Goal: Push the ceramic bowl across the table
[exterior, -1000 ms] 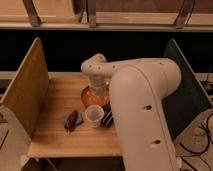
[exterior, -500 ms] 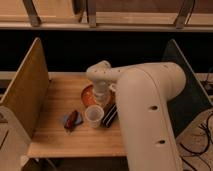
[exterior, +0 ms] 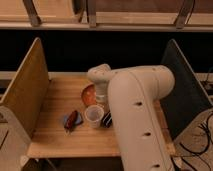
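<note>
The orange-red ceramic bowl [exterior: 88,94] sits near the middle of the light wooden table [exterior: 55,142]. Its right part is hidden behind my arm. My gripper [exterior: 101,96] reaches down from the white wrist, right at the bowl's right edge; I cannot tell whether it touches the bowl. The large white arm covers the table's right half.
A small white cup [exterior: 94,114] stands just in front of the bowl. A dark object [exterior: 106,120] lies to the cup's right and a blue and red item [exterior: 71,120] to its left. Upright panels stand at the left [exterior: 25,92] and right [exterior: 182,87].
My wrist has moved a little right and toward the camera. The gripper now sits lower at the bowl's right edge. The bowl is in about the same place.
</note>
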